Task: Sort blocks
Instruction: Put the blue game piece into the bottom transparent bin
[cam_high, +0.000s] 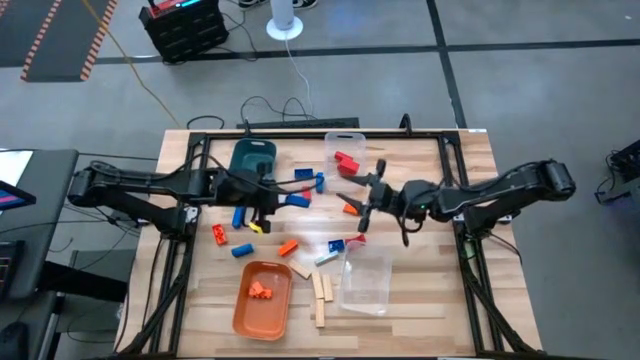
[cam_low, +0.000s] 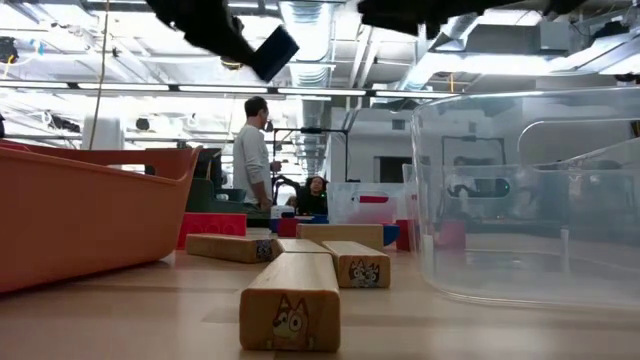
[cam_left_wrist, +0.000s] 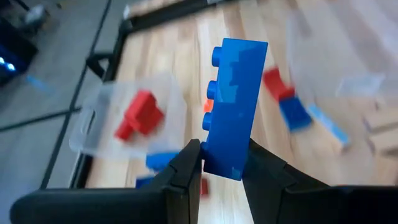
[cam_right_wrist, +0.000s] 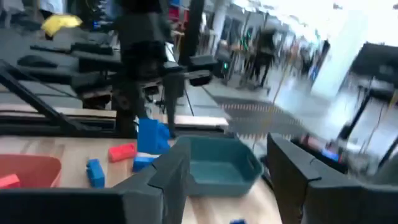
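My left gripper (cam_left_wrist: 222, 168) is raised over the middle of the table, shut on a blue brick (cam_left_wrist: 235, 106) that also shows in the high view (cam_high: 295, 199) and dark at the top of the low view (cam_low: 277, 50). My right gripper (cam_right_wrist: 227, 180) hovers open just right of it (cam_high: 354, 212), pointing level toward the teal tray (cam_right_wrist: 217, 165), with nothing between its fingers. An orange brick (cam_high: 351, 208) shows under its fingertips. More blocks lie on the table: blue (cam_high: 240, 215), red (cam_high: 218, 234), orange (cam_high: 288, 247) and wooden pieces (cam_high: 320, 288). My left gripper pinches the blue brick's lower end (cam_left_wrist: 224, 165) between its two fingers, one on the studded face and one on the opposite face. The brick stands out lengthwise beyond the fingertips, lifted clear of the table.
The teal tray (cam_high: 254, 158) sits at the far left. An orange tray (cam_high: 264, 300) with orange bricks lies near the front edge. One clear bin (cam_high: 345, 152) at the far side holds red bricks, and another clear bin (cam_high: 366, 282) stands near front right. People are in the room behind (cam_low: 252, 150).
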